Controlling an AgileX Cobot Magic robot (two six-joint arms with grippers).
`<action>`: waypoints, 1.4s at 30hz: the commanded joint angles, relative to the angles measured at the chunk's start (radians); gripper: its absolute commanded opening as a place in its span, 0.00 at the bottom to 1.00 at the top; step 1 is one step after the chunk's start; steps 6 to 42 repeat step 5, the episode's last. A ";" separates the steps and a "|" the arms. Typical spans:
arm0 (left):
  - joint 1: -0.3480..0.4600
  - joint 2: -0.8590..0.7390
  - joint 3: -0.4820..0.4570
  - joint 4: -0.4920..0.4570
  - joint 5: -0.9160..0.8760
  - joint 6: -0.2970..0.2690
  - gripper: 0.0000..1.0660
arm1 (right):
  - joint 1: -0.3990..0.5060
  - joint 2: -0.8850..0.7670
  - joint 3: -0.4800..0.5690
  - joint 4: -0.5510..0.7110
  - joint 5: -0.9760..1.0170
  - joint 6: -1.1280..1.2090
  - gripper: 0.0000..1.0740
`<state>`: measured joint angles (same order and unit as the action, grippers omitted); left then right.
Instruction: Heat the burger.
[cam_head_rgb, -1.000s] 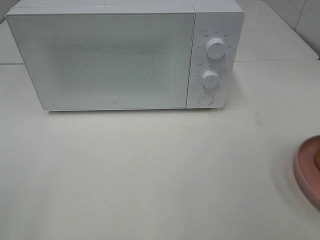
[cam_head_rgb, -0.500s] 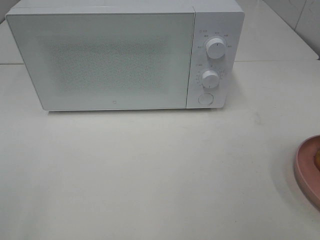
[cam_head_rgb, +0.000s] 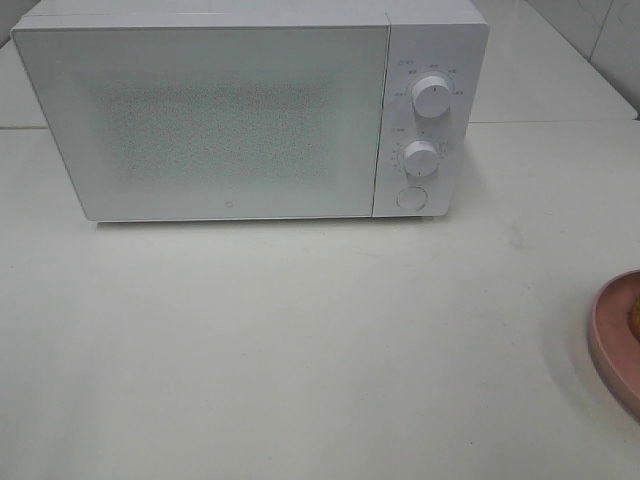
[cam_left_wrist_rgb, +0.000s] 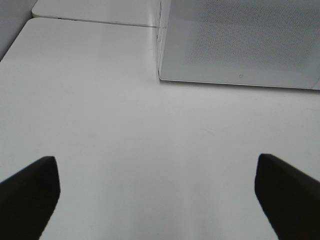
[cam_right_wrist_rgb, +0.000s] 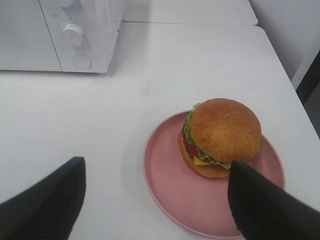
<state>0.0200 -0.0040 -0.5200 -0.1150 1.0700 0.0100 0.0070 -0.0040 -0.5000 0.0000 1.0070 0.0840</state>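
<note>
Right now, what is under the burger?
The burger sits on a round pink plate, which rests on the white table. The patch of plate beneath the bottom bun is covered, so anything there cannot be seen.

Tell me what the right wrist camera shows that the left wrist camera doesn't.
Only the right wrist view shows the burger sitting on the pink plate, plus the microwave's lower dial and round button, seen past the open right gripper. Only the left wrist view shows the open left gripper over bare table. Both show the white microwave, part of its shut door and the white table, with nothing held.
</note>
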 joint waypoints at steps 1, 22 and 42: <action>0.001 -0.025 0.002 -0.005 0.001 -0.004 0.92 | -0.005 -0.026 0.003 0.000 -0.014 -0.015 0.71; 0.001 -0.025 0.002 -0.005 0.001 -0.004 0.92 | -0.005 -0.026 0.003 0.000 -0.014 -0.015 0.71; 0.001 -0.025 0.002 -0.005 0.001 -0.004 0.92 | -0.005 -0.026 0.003 0.000 -0.014 -0.015 0.71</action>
